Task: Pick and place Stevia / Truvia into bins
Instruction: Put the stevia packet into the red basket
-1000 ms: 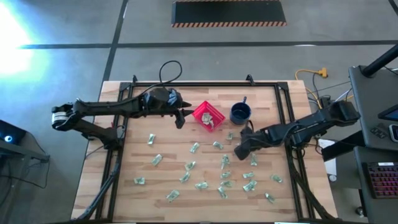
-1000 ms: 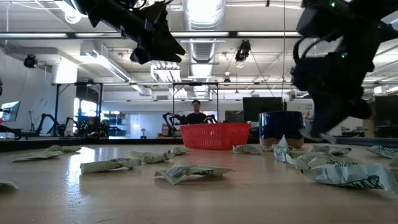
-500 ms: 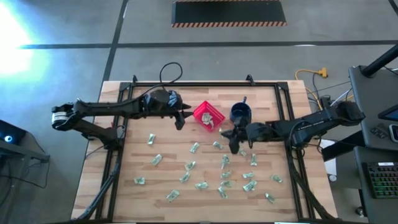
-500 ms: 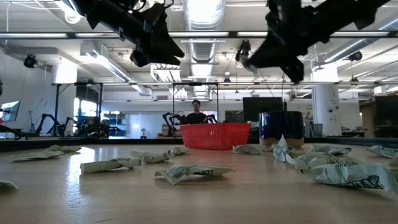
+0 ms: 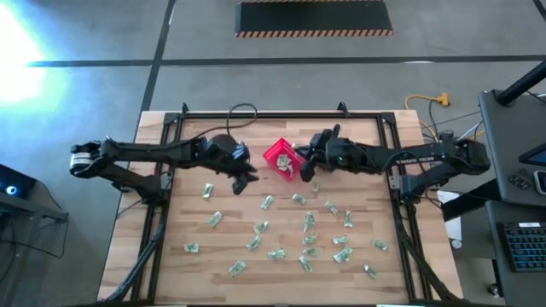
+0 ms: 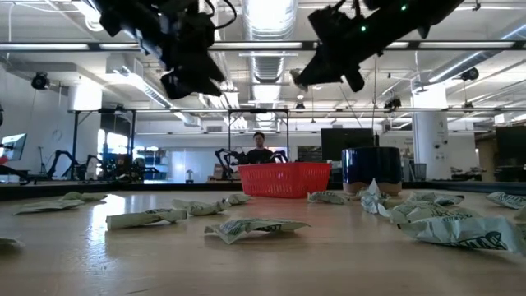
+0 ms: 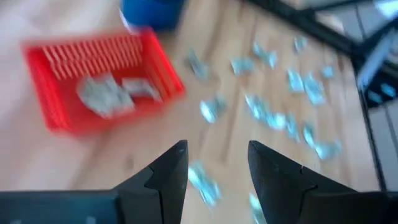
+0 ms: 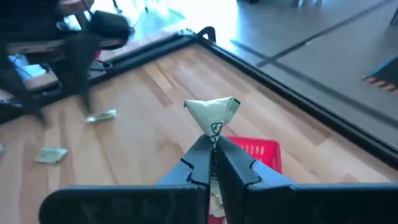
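The sachet [image 8: 214, 115] pinched in the right gripper [image 8: 213, 163] is a small crumpled paper packet, pale with green print; it stands up out of the closed fingertips and holds its folded shape, so it looks very light, thin and limp, likely to crease rather than break, and easy to lose from a shallow pinch. Taking such a packet by one edge or corner, as here, seems the sensible hold, since lying flat on wood it offers little else. In the right wrist view the red basket [image 8: 258, 152] sits just beyond the fingers; in the high view it [image 5: 275, 156] is slightly above centre of the frame, with the right gripper [image 5: 308, 170] at its right edge and a few packets already inside. The dark blue mug [image 6: 371, 171] stands just beside the basket. Loose sachets [image 5: 308, 223] are scattered over the lower half of the wooden table [image 5: 196, 222] in the high view. The left gripper [image 5: 241, 182], left of the basket, hangs above the table with its fingers [image 7: 166, 174] apart and nothing between them.
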Robot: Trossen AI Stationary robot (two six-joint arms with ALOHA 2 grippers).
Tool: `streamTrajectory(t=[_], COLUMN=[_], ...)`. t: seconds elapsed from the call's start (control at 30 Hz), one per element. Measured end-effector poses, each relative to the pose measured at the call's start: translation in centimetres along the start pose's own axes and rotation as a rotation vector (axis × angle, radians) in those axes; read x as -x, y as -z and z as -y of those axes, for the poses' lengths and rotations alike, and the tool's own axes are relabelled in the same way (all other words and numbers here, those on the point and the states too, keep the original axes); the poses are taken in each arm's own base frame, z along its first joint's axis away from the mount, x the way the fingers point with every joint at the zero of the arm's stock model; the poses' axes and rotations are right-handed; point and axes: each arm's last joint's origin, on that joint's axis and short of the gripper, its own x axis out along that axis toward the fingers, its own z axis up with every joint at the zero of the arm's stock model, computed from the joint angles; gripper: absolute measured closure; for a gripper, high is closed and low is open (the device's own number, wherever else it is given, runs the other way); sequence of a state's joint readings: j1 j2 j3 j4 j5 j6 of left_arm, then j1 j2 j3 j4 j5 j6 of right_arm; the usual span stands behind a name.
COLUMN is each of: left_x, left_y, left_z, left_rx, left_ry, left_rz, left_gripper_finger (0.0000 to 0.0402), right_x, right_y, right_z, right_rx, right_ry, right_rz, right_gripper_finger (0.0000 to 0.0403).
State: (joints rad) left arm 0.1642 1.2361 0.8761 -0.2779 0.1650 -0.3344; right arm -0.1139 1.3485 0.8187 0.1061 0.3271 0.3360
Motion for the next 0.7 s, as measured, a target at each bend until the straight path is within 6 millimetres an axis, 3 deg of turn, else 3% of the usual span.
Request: streamTrajectory(t=[0.2,0.4,0.7], left_x=[0.2,0.8,1.8], left_y=[3.0,4.7,5.5], left_z=[1.3,2.7,3.7], left_rx=[0.013,0.024,0.041], left_ry=[0.001,-0.008,0.003], left_rz=[-0.260,-0.386,-0.386], left_gripper_finger=[0.0251,0.0251,0.0251], right_x=[-3.4,-6.6,-9.1], right_y=[0.6,1.1,-0.5], right_z=[0.9,0.9,0.9], right_rx=[-0.009,0.012,0.125], right_ry=[-0.058,-0.025,0.023], right_rz=[-0.108,-0.268,-0.425], right_gripper_finger=[0.0394,0.0389,0.0310])
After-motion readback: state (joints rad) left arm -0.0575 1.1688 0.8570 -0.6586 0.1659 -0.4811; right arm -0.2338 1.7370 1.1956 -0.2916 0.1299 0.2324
